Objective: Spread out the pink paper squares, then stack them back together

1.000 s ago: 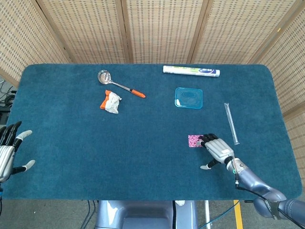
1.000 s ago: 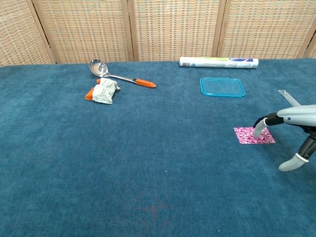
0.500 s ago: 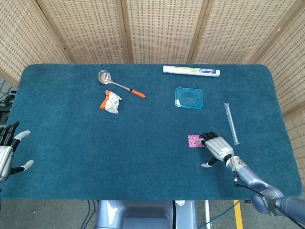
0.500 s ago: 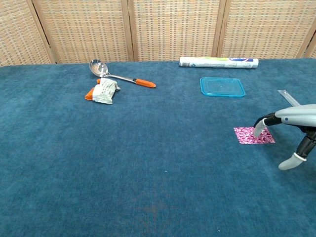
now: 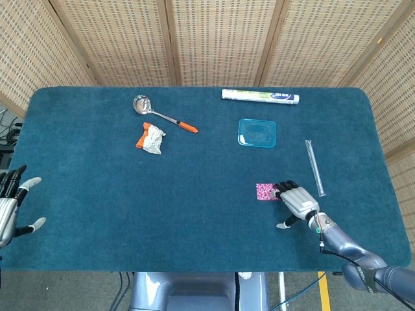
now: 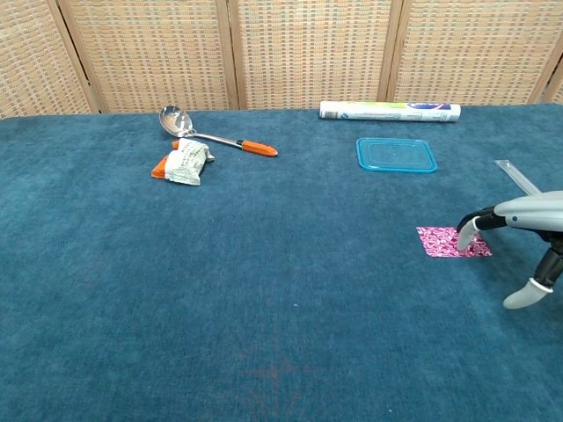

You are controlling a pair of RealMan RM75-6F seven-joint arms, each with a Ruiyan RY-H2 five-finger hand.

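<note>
The pink patterned paper squares (image 5: 266,192) (image 6: 447,242) lie together as one small patch on the blue tablecloth, right of centre. My right hand (image 5: 297,201) (image 6: 519,227) hovers over their right edge, fingers spread and fingertips (image 6: 467,236) touching the paper; it holds nothing. At the far left edge of the table my left hand (image 5: 11,203) is open with spread fingers, far from the paper; the chest view does not show it.
A blue square lid (image 5: 257,133) lies behind the paper. A clear tube (image 5: 314,167) lies to the right, a white roll (image 5: 260,96) at the back edge. A spoon with orange handle (image 5: 162,114) and a crumpled wrapper (image 5: 150,138) sit at the back left.
My right hand has slid slightly right and toward the front edge, its fingertips now at the paper's right edge. The paper and my left hand look unmoved.
</note>
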